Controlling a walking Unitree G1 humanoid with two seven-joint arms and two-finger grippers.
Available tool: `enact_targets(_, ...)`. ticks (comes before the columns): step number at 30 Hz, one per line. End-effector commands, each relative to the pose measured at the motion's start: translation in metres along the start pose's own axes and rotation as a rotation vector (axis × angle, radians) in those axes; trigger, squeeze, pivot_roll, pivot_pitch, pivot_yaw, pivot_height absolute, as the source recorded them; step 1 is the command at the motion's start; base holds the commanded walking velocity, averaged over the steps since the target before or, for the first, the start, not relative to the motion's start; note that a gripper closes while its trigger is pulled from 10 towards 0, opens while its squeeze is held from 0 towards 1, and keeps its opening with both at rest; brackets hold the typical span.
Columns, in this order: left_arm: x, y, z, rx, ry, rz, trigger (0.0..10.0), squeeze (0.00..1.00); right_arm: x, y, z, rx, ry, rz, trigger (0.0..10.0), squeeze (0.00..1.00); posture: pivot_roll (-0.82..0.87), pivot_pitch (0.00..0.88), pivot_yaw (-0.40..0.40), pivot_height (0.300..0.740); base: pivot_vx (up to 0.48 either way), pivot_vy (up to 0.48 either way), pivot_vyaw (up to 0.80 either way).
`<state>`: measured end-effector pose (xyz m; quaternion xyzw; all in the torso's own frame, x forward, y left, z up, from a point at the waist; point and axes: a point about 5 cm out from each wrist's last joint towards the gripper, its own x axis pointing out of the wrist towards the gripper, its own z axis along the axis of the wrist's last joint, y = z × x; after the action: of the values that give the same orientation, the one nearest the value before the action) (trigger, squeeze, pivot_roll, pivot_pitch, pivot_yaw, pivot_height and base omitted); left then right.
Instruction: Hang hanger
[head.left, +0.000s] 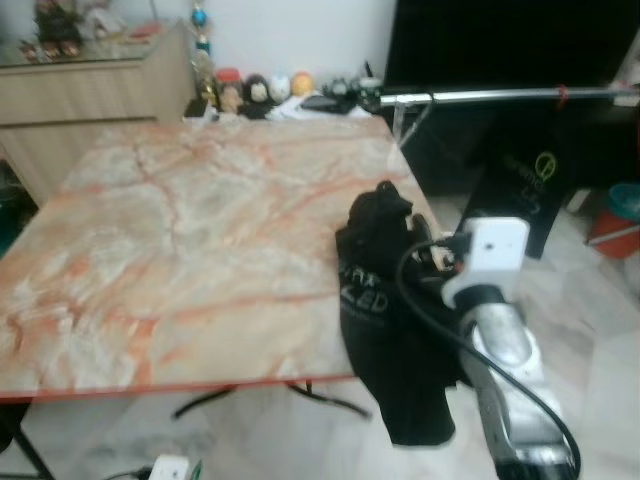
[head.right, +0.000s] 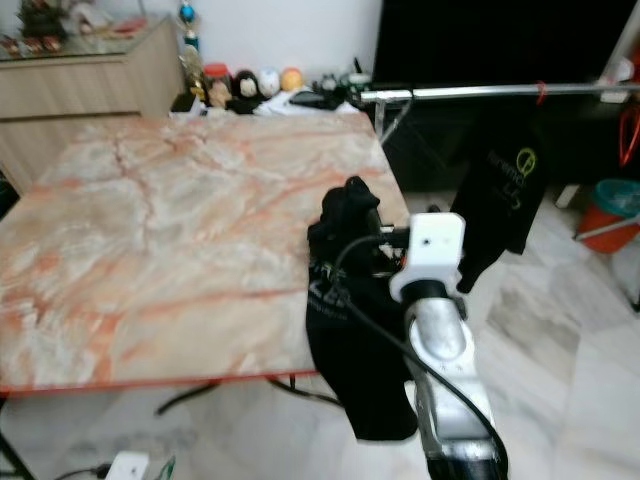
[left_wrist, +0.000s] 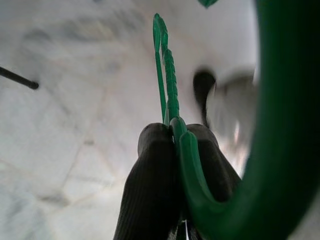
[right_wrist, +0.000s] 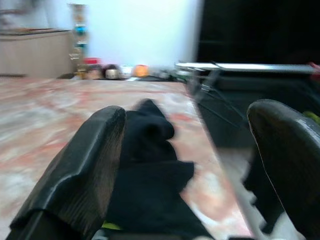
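Hanger (left_wrist: 172, 100) first: we've got the green plastic one pinched tight between the left gripper (left_wrist: 175, 137) fingers, low over the pale marble floor (left_wrist: 60, 125), so that hand is closed on it and busy. Over on the right of the head views, the right gripper (right_wrist: 185, 145) has its two black fingers spread wide apart with nothing between them, pointed at the black t-shirt (head.left: 385, 300) that's draped over the near right edge of the marble table (head.left: 180, 230) and dangling toward the floor. We reckon the step in hand is grabbing that shirt, so aim for the bunched lump sitting on the tabletop rather than the loose hanging part, which looks likely to slide off. The chrome clothes rail (head.left: 500, 96) runs across the upper right of the frame with another dark garment (head.right: 500, 190) hanging under it, so we'd want the hook headed for a bare stretch of it.
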<state>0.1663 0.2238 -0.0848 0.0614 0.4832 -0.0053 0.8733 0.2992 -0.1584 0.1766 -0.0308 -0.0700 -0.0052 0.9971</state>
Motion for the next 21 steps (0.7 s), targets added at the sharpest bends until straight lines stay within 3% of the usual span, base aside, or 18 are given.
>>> enact_targets(1,-0.003,-0.003,-0.021,-0.005,0.072,-0.009,10.0,0.0,-0.001,0.003,-0.005,0.006,0.018,0.01,10.0,0.0,0.07,0.0,0.018,0.74,-0.285,0.0,0.0)
enact_targets(9,-0.003,-0.003,-0.022,-0.002,0.078,-0.008,10.0,0.0,0.001,-0.001,-0.007,-0.002,0.019,-0.003,10.0,0.0,0.08,0.0,0.015,0.74,-0.288,0.0,0.0)
enact_targets(21,-0.004,-0.002,-0.022,-0.002,0.079,-0.006,10.0,0.0,-0.004,-0.024,-0.036,-0.04,0.119,-0.128,10.0,0.0,0.08,0.0,0.015,0.74,-0.284,0.0,0.0)
